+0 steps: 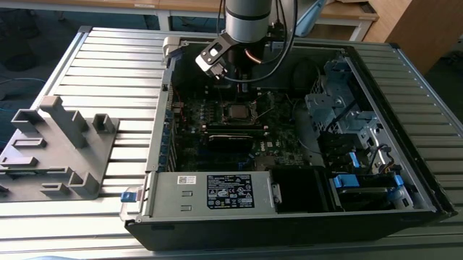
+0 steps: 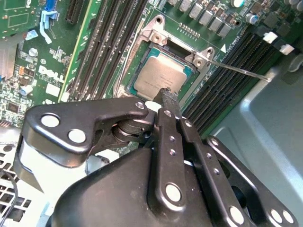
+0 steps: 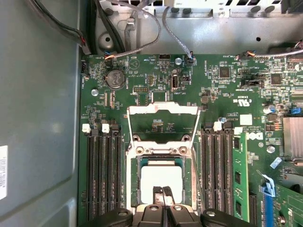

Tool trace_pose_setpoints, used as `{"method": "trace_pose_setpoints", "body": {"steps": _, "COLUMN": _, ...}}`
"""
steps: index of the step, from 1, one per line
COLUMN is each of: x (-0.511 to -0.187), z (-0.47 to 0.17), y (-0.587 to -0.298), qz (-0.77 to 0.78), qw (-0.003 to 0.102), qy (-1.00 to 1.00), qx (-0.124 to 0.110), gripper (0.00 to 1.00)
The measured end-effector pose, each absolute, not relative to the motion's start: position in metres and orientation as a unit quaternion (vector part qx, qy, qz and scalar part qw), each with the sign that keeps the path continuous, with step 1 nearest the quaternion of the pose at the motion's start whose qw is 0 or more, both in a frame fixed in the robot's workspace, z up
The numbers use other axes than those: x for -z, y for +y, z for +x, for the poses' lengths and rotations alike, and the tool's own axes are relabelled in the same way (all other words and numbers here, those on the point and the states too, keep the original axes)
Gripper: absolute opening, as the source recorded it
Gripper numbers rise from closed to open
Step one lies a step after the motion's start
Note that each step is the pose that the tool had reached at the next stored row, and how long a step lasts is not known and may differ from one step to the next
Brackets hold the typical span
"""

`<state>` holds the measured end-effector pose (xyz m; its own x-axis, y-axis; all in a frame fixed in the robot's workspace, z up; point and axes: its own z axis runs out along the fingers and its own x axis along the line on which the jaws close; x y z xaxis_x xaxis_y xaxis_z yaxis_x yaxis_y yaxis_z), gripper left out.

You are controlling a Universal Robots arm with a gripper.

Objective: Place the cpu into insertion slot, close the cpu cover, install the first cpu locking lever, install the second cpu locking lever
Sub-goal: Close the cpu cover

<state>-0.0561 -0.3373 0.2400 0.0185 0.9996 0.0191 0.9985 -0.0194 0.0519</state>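
The cpu [image 3: 161,178] lies flat in the insertion slot [image 3: 138,182] with its metal top up. That explains the jaws: they are closed on nothing, and the gripper [image 3: 163,190] holds its tips together just over one edge of the chip. Neither wrist view lets you tell whether the tips press on the metal or hover just above it.

The cpu cover [image 3: 163,109] is swung back on its hinge and lies away from the slot, so the green board shows through its cut-out. Judging from that, the chip is in and the cover is not yet closed. One locking lever [image 2: 241,72] juts out to the side as a thin bright rod, apparently released so the cover can move. You cannot tell which of the two levers it is.

In the upper middle of the exterior view, the arm [image 1: 246,16] reaches down into the open computer case [image 1: 289,233] on the bench [image 1: 108,65]. Its dark lower end blends into the case's shadow there. In both wrist views the gripper's body hides the nearest edge of the slot.
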Motion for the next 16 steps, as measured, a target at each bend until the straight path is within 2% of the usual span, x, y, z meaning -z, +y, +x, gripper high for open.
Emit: {"method": "trace_pose_setpoints", "body": {"steps": 16, "x": -0.255, "z": -0.056, "y": -0.337, "qz": 0.713, "qw": 0.012, "qy": 0.7, "qx": -0.025, "gripper": 0.11}}
